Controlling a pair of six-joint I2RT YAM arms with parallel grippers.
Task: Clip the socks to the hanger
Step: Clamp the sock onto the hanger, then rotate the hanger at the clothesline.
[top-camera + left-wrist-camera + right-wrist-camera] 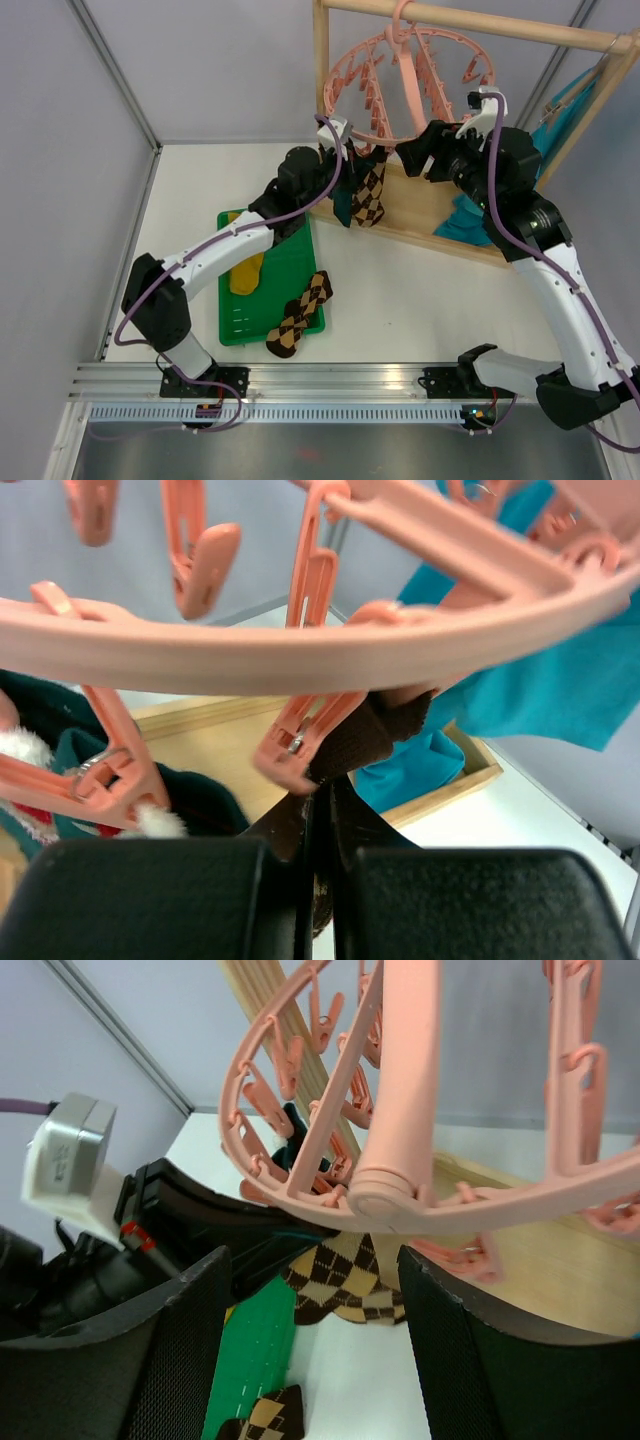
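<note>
Green tray on white table; turquoise cloth at wooden rack

Left wrist view: the hanger was blurred, its ring cut by both side edges. The argyle sock showed only a brown cuff. The rest sat behind a clip and was lost between the closed fingers of the left pincer. The teal sock ran off the left edge. Top view: the mustard sock lay partly under the left arm, and the turquoise cloth was half behind the right arm. Right wrist view: a second argyle sock was cropped at the bottom edge.
</note>
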